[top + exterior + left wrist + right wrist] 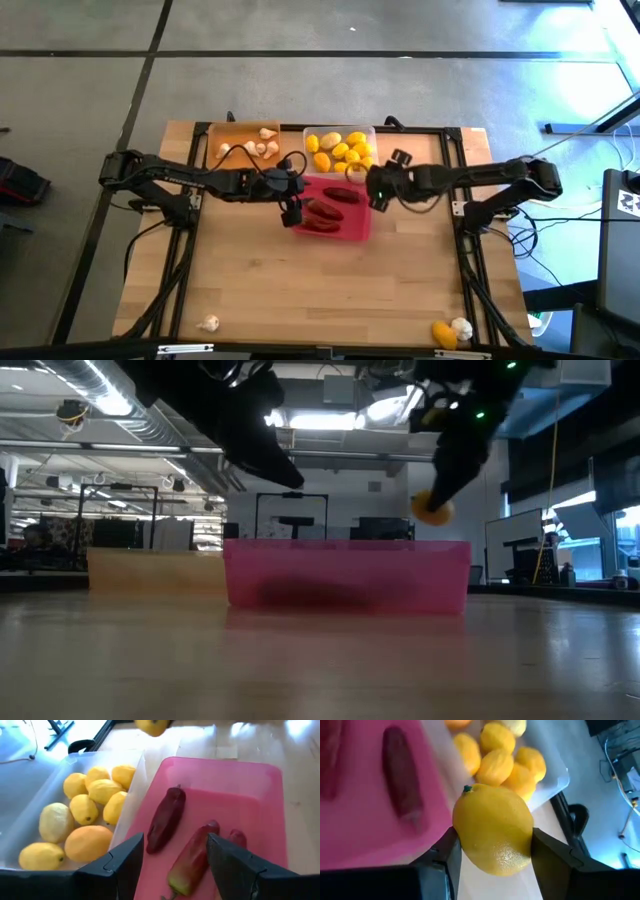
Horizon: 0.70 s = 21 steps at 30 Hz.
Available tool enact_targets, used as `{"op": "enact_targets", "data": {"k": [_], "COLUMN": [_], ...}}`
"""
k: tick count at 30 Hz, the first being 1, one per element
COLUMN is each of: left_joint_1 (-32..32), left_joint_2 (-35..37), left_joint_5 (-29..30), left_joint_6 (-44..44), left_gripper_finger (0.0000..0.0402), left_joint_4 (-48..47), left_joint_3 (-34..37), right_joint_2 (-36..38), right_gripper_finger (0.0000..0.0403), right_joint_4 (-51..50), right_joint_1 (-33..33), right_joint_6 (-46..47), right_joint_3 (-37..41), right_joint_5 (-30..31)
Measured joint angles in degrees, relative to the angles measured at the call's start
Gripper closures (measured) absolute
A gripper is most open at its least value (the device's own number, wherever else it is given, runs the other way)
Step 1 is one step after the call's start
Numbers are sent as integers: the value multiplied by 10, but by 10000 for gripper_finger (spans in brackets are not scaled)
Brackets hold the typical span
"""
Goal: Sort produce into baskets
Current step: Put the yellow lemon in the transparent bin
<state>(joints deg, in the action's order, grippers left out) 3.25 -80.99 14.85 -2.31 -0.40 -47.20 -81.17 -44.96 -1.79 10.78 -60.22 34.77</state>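
1. Right gripper [492, 852] grasps a yellow oval lemon [493, 830], raised over the wooden counter [300, 290] beside the pink-red plastic tray [355, 228].
2. Left gripper [175, 865] released, empty, above dark red chili peppers [166, 819] in that tray.
3. Beyond, clear tray [372, 133] holds lemons.

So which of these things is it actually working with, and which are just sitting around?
Working with:
- lemon held in the right gripper
- pink tray with chili peppers
- clear tray of lemons
- left gripper, open over the pink tray

Sitting around:
- orange tray of garlic bulbs
- black cables
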Motion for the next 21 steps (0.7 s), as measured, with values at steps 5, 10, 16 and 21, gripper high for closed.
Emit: {"op": "enact_targets", "data": {"k": [5, 10, 16, 21], "left_joint_1": [11, 20, 25, 24], "left_joint_2": [0, 0, 0, 0], "left_joint_5": [0, 0, 0, 0], "left_joint_6": [-31, -45, -42, -36], "left_gripper_finger": [192, 192, 192, 192], "left_joint_4": [12, 29, 27, 27], "left_joint_3": [0, 0, 0, 0], "right_joint_2": [-5, -16, -45, -82], "right_gripper_finger": [226, 226, 226, 226], "right_joint_4": [79, 125, 165, 184], "right_joint_1": [-83, -159, -232, -272], "right_joint_6": [-69, -97, -98, -98], "right_joint_3": [0, -1, -1, -1], "right_joint_5": [-64, -131, -203, -255]}}
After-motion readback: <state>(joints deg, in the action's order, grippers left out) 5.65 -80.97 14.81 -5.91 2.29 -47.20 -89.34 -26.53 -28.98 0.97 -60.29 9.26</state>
